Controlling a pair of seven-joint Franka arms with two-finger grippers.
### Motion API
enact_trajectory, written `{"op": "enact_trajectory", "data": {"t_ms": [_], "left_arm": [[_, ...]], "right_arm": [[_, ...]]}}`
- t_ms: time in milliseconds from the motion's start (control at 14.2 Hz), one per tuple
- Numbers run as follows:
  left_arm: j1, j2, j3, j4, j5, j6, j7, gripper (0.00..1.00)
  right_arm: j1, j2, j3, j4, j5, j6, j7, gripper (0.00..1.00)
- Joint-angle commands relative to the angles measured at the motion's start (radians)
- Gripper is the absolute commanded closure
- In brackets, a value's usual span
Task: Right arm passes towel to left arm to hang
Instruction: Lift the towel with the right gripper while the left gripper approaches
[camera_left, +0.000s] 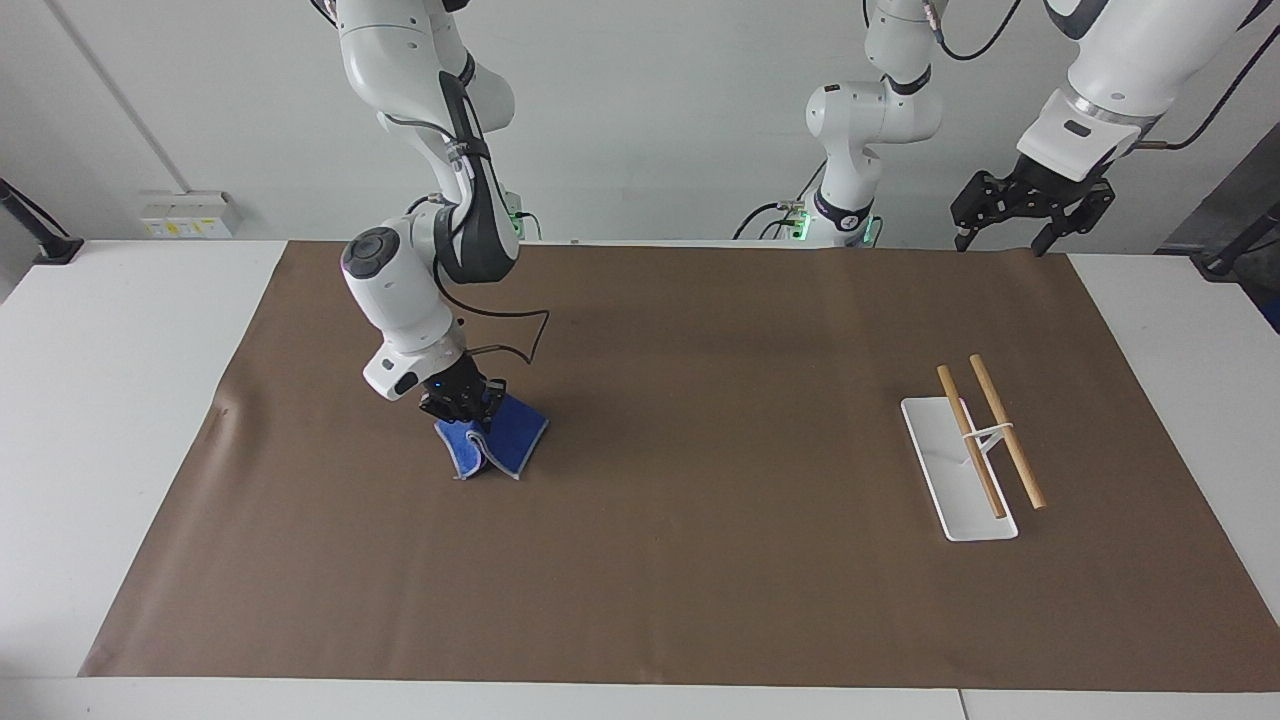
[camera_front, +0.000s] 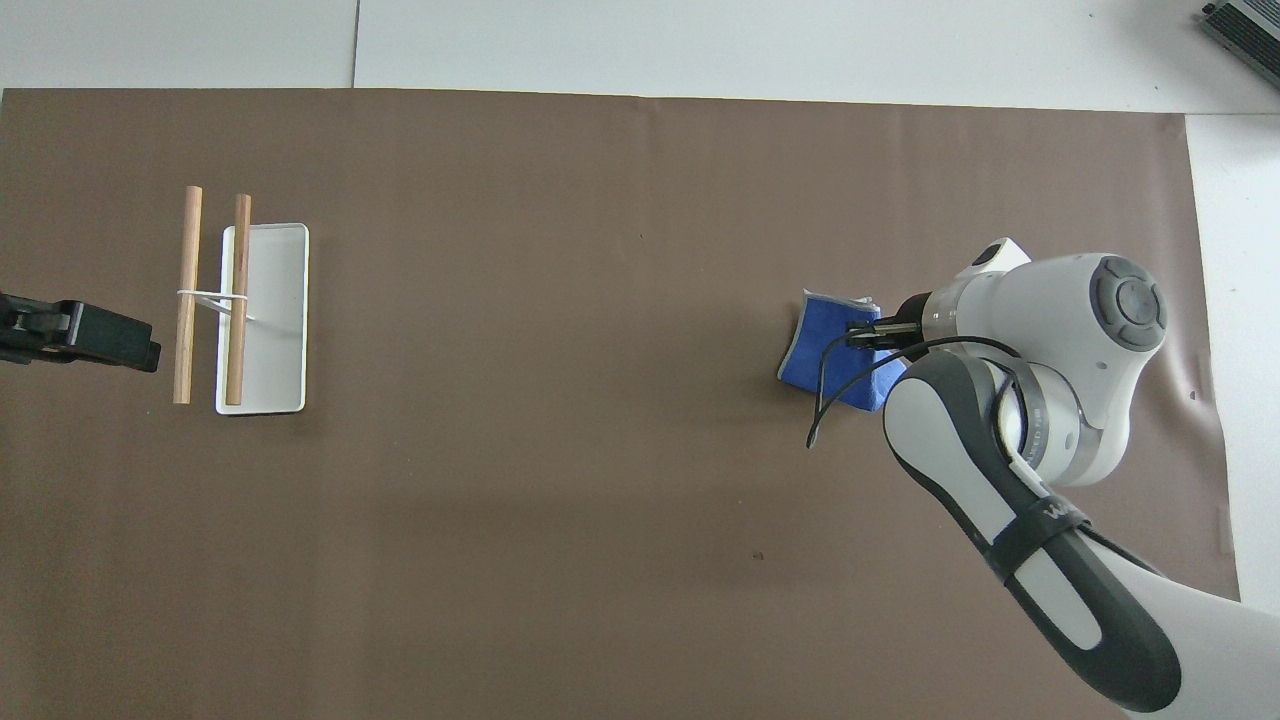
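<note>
The blue towel hangs bunched from my right gripper, which is shut on its top edge and holds it just above the brown mat, toward the right arm's end of the table. In the overhead view the towel shows beside the right gripper, with the arm's wrist covering part of it. My left gripper waits raised over the mat, at the left arm's end, its fingers spread open and empty. Only its tip shows in the overhead view.
A white tray with two wooden rods tied across a small stand sits toward the left arm's end of the table. A brown mat covers the table. A black cable loops beside the right wrist.
</note>
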Motion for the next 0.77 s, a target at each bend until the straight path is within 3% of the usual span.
{"op": "enact_trajectory", "data": {"t_ms": [0,351,492,702], "left_arm": [[0.009,-0.022,-0.006,-0.021,0.010,-0.008,0.001,0.00],[0.000,-0.030,-0.007,-0.044,0.006,0.021,-0.011,0.00],[-0.010,-0.050,-0.012,-0.102,-0.018,0.118,-0.077,0.00],[-0.011,-0.113,-0.016,-0.258,-0.178,0.303,-0.279,0.00]], "right_arm": [[-0.010,-0.019,0.018,0.086,0.145,-0.123,-0.048,1.00],[-0.009,-0.033,0.025,0.130,0.591,-0.220,-0.077,1.00],[-0.009,-0.038,0.057,0.130,0.761,-0.219,-0.074,1.00],[-0.004,-0.050,0.091,0.124,0.984,-0.216,-0.071,1.00]]}}
